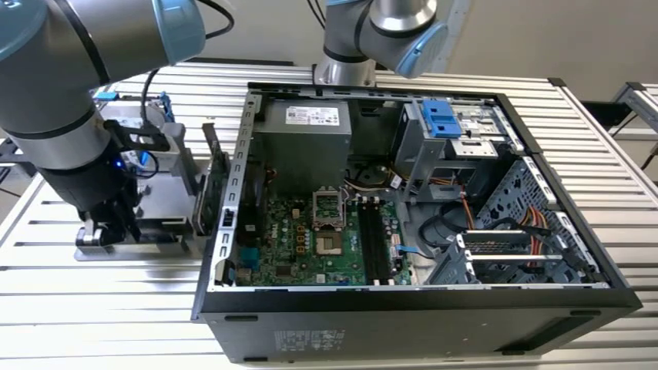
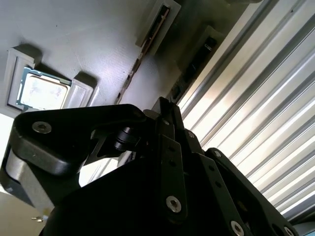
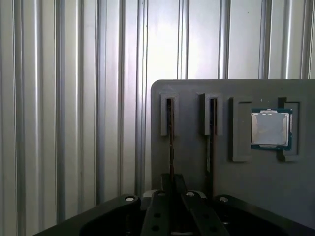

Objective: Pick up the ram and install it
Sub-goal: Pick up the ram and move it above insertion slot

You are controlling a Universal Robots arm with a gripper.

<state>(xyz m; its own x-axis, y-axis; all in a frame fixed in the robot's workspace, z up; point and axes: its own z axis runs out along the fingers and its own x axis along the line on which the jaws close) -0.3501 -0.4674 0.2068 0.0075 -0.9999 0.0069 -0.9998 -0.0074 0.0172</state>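
Arm: the grey and light-blue jointed robot arm point(image 1: 62, 116) reaches down at the exterior view's left, outside the case.
Gripper: the black linkage gripper point(image 3: 171, 183) sits low over a flat grey slotted holder tray point(image 3: 192, 91).
Gripper state: the fingers point(image 3: 165, 196) are drawn together, clamped on the thin top edge of the ram.
Ram: the slim circuit-board stick point(image 3: 170, 132), seen edge-on, stands upright in the tray slot nearest the tray's edge. It is not yet lifted out.
Second stick: a like thin board point(image 3: 211, 132) stands in the neighbouring slot, parallel and apart.
Processor: a square silver-lidded chip point(image 3: 269, 129) lies flat in a recess beyond the second stick.
Table: the ribbed aluminium table point(image 3: 74, 98) carries the tray and the case.
Case: the open black computer tower point(image 1: 411, 324) lies on its side to the exterior view's right of the tray.
Motherboard: the green board point(image 1: 298, 247) lies inside the case, with long black memory slots point(image 1: 372, 239) running near to far.
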